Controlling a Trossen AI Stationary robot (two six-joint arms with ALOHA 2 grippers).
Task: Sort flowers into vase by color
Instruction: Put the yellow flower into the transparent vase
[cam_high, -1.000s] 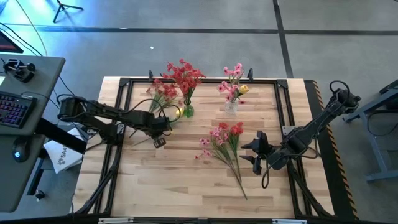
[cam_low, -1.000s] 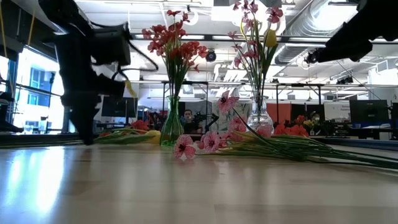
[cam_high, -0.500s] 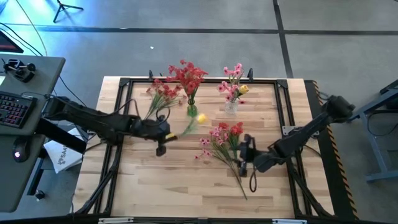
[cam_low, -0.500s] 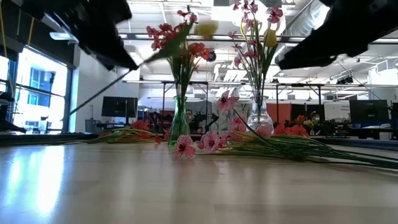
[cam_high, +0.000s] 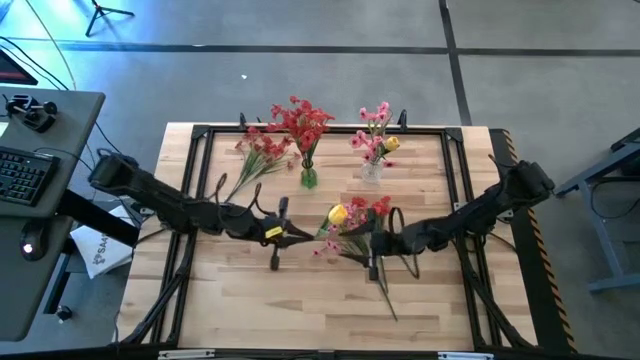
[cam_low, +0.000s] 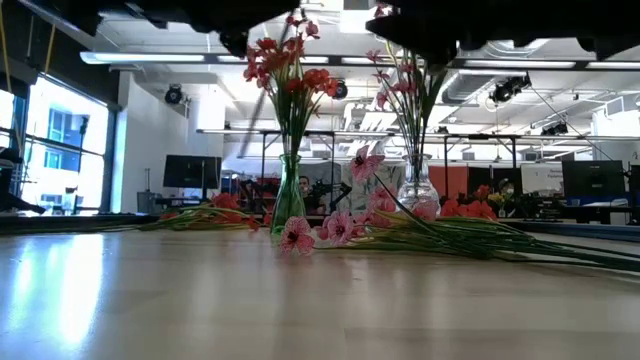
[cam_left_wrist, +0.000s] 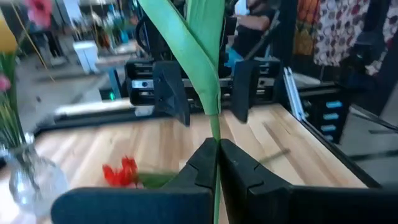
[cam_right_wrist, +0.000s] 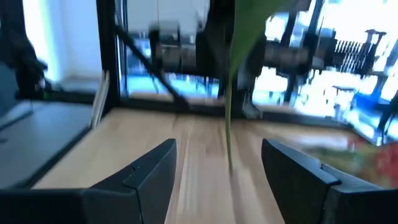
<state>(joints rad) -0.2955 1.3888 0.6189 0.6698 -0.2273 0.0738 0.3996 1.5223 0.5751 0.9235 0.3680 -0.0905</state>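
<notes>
Both arms converged; yellow flower (cam_high: 337, 213) (green-stemmed) between.

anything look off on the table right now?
One mismatch: a yellow bloom sits among pink flowers in the clear vase. The left gripper holds a yellow flower mid-table, facing the open right gripper. Loose sprays lie unsorted; nothing spilled or tipped.

Near half of the tabletop (cam_high: 240, 310) lies bare and passable. Centre is obstructed: the left end effector (cam_high: 283, 234), shut on a yellow flower (cam_high: 336, 214), faces the open right end effector (cam_high: 375, 243) over the loose flowers (cam_high: 362, 240). Two vases (cam_high: 308, 178) block the far edge; a further bunch (cam_high: 255, 158) lies beside them.
</notes>
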